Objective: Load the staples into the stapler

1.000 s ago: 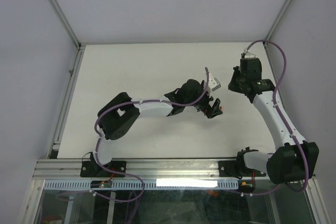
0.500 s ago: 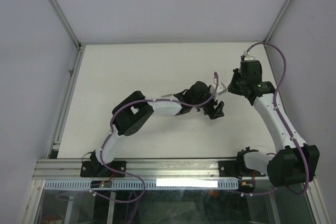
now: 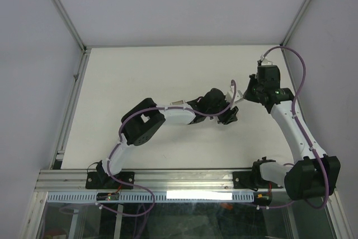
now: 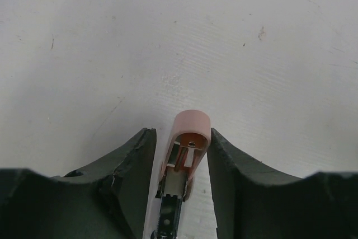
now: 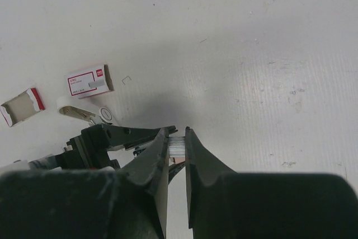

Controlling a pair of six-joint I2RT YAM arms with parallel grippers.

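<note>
1. While pinched between the fingertips of the right end effector (image 5: 177,134), the staples (image 5: 177,144) show as a short silvery strip. They are held above the surface (image 5: 251,37), and that end effector is clenched on them.
2. Stapler (image 4: 191,124): pink, top flipped open, inner metal channel exposed. It sits between the fingers of the left end effector (image 4: 182,134). Cannot tell whether anything is in the channel.
3. Left end effector: one finger touches the stapler's cap, and a sliver of surface shows on the other side. It is not gripping yet.
4. Right wrist view: the staples are just beside the left end effector's black body. The stapler is mostly hidden behind the right fingers.
5. Sleeve (image 5: 88,80): red-and-white, lies flat on the surface, toward that picture's left edge. Its inside is not visible.
6. Tray (image 5: 20,107): lies apart from the sleeve, nearer the edge, open side up, grey floor showing.
7. White piece (image 5: 84,113): just below the sleeve. Cannot make out what it is.
8. Top view: both end effectors meet over the right part of the surface, with the stapler and staples hidden under them. Left wrist view: the stapler's rear is cut off at the bottom edge.
</note>
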